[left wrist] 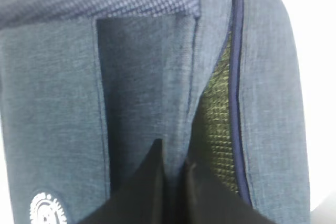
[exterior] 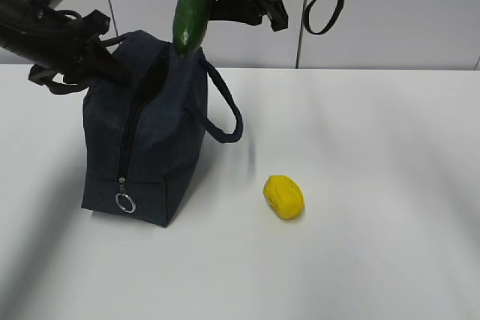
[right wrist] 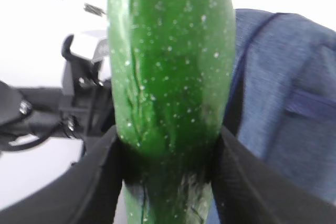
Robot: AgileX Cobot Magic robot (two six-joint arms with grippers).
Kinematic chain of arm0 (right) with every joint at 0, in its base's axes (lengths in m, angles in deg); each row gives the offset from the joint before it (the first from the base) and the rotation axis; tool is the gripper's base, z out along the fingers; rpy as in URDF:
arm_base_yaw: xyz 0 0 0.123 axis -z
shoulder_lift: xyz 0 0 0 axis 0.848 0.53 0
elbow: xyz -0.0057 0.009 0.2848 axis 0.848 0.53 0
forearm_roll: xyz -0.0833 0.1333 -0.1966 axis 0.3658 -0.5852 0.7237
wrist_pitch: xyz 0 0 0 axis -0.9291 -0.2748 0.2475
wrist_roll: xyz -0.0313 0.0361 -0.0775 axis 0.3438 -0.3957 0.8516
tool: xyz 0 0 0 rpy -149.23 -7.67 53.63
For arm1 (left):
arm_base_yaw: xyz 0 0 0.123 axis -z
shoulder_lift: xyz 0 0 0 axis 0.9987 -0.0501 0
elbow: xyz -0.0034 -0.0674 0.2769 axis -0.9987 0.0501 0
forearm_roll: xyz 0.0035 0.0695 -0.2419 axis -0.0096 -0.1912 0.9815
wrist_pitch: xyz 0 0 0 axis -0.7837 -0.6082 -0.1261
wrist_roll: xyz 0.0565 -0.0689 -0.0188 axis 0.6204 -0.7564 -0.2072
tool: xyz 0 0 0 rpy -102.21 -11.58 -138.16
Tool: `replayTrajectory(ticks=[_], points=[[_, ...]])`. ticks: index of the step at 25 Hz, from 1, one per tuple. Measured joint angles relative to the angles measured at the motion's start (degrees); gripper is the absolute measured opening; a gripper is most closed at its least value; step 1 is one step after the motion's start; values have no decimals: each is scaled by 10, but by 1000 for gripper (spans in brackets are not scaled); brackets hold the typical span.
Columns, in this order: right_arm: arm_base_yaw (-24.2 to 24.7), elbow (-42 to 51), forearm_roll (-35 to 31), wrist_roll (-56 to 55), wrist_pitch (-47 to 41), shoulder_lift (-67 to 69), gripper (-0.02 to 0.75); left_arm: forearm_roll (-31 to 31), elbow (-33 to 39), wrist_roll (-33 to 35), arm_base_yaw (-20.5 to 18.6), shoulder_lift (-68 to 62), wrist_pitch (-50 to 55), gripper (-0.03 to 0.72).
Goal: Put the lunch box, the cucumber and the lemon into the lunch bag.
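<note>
Hovering over the unzipped lunch bag (exterior: 150, 140), the right end effector (right wrist: 168, 150) grips the cucumber (exterior: 189, 24), tip at the opening, not yet in. The lemon (exterior: 283, 197) waits on the worktop (exterior: 375, 185); no lunch box in sight, perhaps already packed. Left end effector (left wrist: 173, 182) pinches the bag's fabric edge.

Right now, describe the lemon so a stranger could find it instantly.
Start at the dark navy lunch bag standing on the white table. To its right, apart from it, lies the lemon: a small yellow oval, the only bright thing resting on the tabletop.
</note>
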Motion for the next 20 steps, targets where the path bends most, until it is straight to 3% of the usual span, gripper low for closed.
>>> replayTrajectory(ticks=[4,9,20], points=[[-3,0,-64,4,0,32,375,16,0,9,0,0,-1,8],[-22,0,-91,10,1,57,375,22,0,11,0,-1,-1,8],[-36,0,-87,16,-22,119,374,91,0,45,0,-1,13,8]])
